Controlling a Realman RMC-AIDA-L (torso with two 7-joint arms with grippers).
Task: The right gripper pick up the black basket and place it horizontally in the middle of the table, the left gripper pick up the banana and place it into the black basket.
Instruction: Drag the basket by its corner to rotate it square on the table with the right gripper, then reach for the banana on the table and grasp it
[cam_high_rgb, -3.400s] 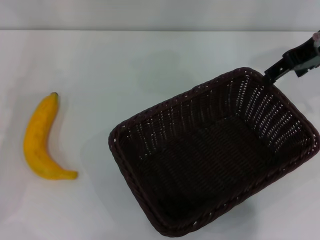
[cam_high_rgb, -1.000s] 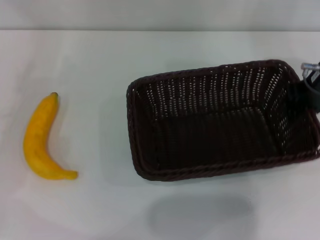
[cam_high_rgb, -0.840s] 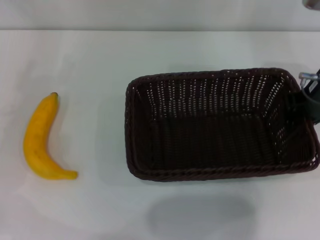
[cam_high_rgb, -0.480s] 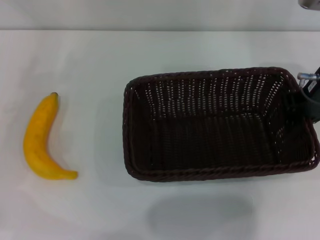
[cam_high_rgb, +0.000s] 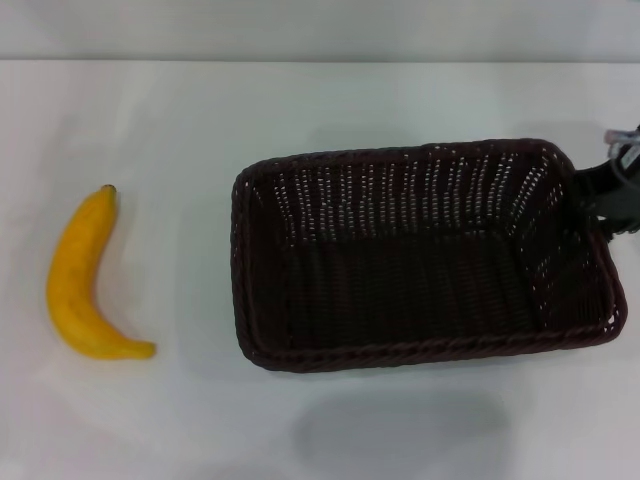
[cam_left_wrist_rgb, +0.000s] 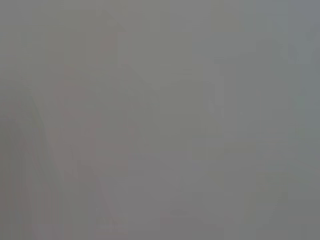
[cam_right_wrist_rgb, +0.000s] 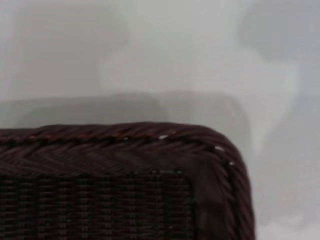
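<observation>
Black basket lay with its long side running left to right on the white table, right of centre; right hand was at the basket's right-hand short rim, touching it, though whether its fingers gripped the wicker could not be told; right wrist view showed one braided rim corner over the table; banana lay well apart on the left; left hand was out of sight.
</observation>
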